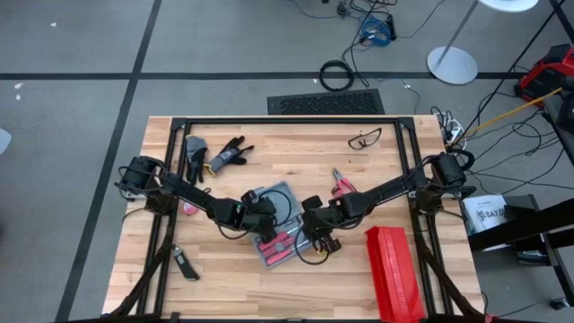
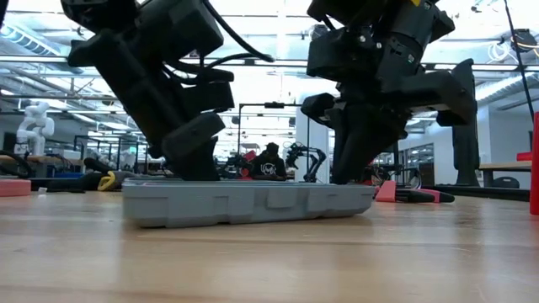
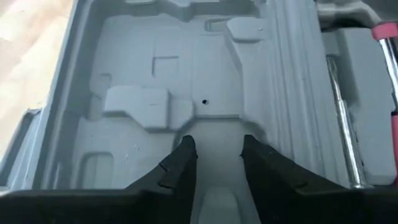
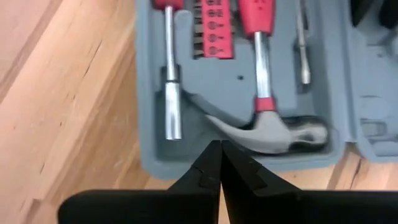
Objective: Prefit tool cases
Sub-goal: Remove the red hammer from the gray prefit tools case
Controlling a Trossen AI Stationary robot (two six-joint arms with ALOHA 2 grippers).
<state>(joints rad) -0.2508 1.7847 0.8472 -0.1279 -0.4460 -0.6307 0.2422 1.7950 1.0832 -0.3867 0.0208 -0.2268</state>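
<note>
Open tool case (image 1: 273,226) between both arms.

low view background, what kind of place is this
Probably a robotics lab or workshop. Beyond the wooden table stand other robot arms on benches and a white robot, under bright ceiling lights, with a person seated at a station.

Red ribbed box (image 1: 392,260), safety glasses (image 1: 364,138), black gloves (image 1: 230,152), red-handled pliers (image 1: 342,182) on wooden table (image 1: 296,135).

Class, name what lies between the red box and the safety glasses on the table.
In the high view, red-handled pliers and the right arm lie between the red box and glasses.
</note>
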